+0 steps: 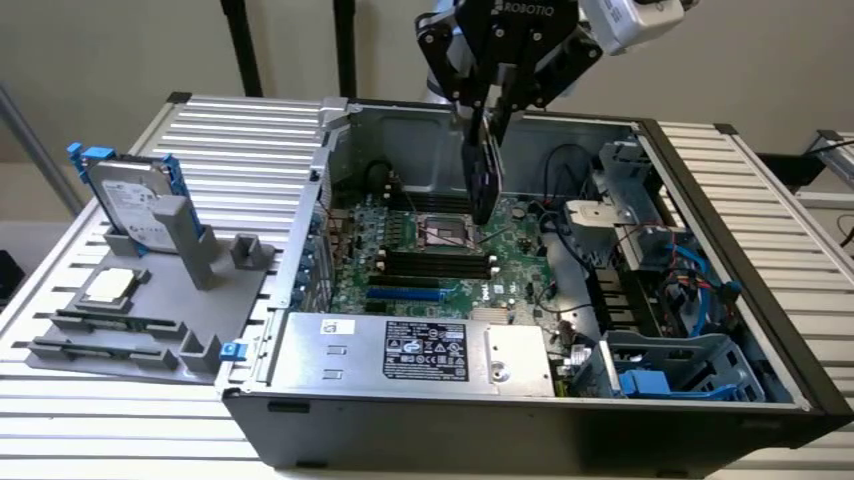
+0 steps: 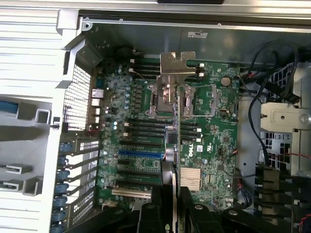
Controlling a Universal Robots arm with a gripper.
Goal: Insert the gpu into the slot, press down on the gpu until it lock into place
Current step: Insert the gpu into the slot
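My gripper (image 1: 489,112) clamps the gpu (image 1: 483,170) on edge above the motherboard (image 1: 514,250), apart from the blue slot (image 1: 404,296). I judge the card's edge must line up along that slot, upright.

The black two-fingered gripper (image 1: 491,108) hangs at the far centre of the scene, pointing straight down from the wrist. Its fingers (image 2: 150,216) are clamped on the upper edge of the flat black gpu card (image 1: 482,170), which is held vertical and edge-on.
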